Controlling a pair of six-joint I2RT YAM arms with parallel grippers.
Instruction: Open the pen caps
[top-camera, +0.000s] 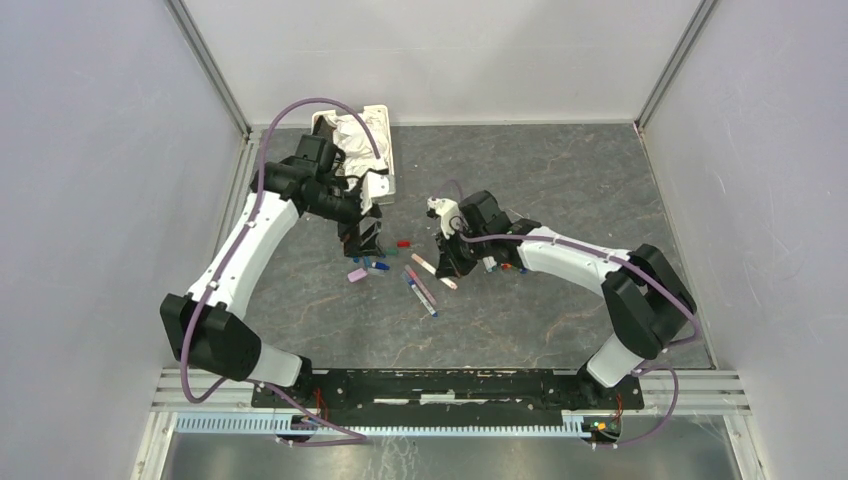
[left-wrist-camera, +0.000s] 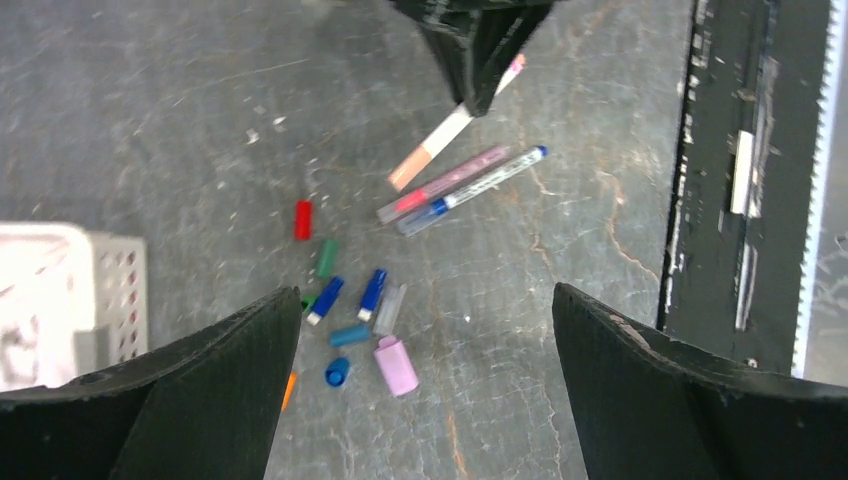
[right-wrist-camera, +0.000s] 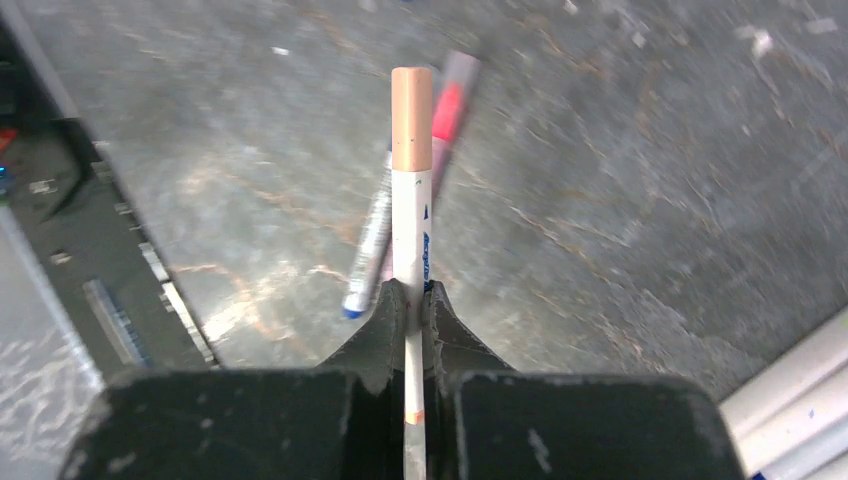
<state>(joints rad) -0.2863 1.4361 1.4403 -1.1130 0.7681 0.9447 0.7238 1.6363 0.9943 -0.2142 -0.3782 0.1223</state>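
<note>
My right gripper (right-wrist-camera: 412, 292) is shut on a white pen barrel (right-wrist-camera: 411, 230) whose peach cap (right-wrist-camera: 411, 118) points away from the jaws. From the left wrist view, that pen (left-wrist-camera: 445, 132) slants down from the right gripper (left-wrist-camera: 478, 95). Loose pen caps lie on the table below my open left gripper (left-wrist-camera: 425, 292): red (left-wrist-camera: 302, 219), green (left-wrist-camera: 326, 258), blue (left-wrist-camera: 372, 293), teal (left-wrist-camera: 350, 335), pink (left-wrist-camera: 396, 365) and others. Nothing sits between the left fingers. Overhead, the left gripper (top-camera: 362, 240) hangs over the caps and the right gripper (top-camera: 447, 262) is just to their right.
Two more pens lie side by side on the table, one pink-ended (left-wrist-camera: 442, 183) and one blue-tipped (left-wrist-camera: 480, 180). A white slotted basket (top-camera: 385, 150) with white cloth stands behind the left arm. The black base rail (left-wrist-camera: 745, 170) runs along the near edge.
</note>
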